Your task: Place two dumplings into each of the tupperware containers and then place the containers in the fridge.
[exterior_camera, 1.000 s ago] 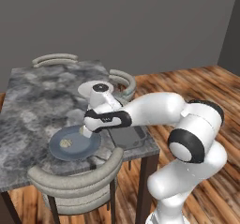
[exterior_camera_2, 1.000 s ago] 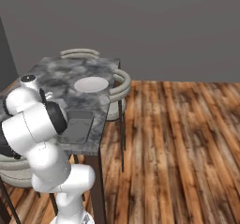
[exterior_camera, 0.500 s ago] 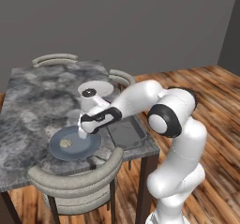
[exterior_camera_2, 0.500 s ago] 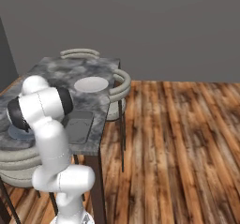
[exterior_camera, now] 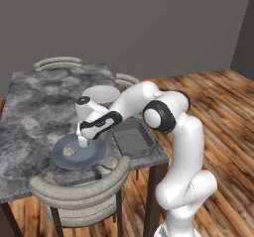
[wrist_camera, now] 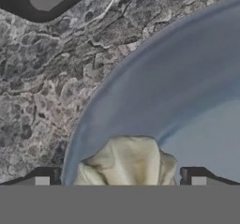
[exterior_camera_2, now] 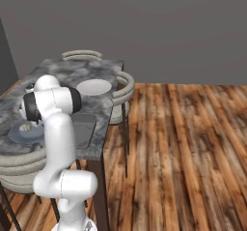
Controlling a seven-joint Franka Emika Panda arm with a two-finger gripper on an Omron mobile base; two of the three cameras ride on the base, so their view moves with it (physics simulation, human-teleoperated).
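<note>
Right now my gripper (wrist_camera: 120, 181) hangs low over the blue-grey plate (exterior_camera: 92, 154) at the near left of the marbled table (exterior_camera: 34, 107), fingers spread wide with one pleated dumpling (wrist_camera: 127, 162) sitting squarely between the tips; nothing is held yet. I judge the wide stance is deliberate: the lump is soft and rounded, so I want both pads clear of its flanks before closing, not nudging it across the slick plate. From the left base camera a second tan dumpling (exterior_camera: 69, 151) lies on the same plate, just to the left of my hand. The dark grey tupperware container (exterior_camera: 133, 138) waits just to the right of the plate, near the table's right edge, close enough that a lifted dumpling needs only a short carry; nothing lies in it. Farther back sits the round white plate (exterior_camera: 100, 93). A curved grey chair (exterior_camera: 82, 191) is tucked against the near edge. As I read it, the filling has not yet begun.
</note>
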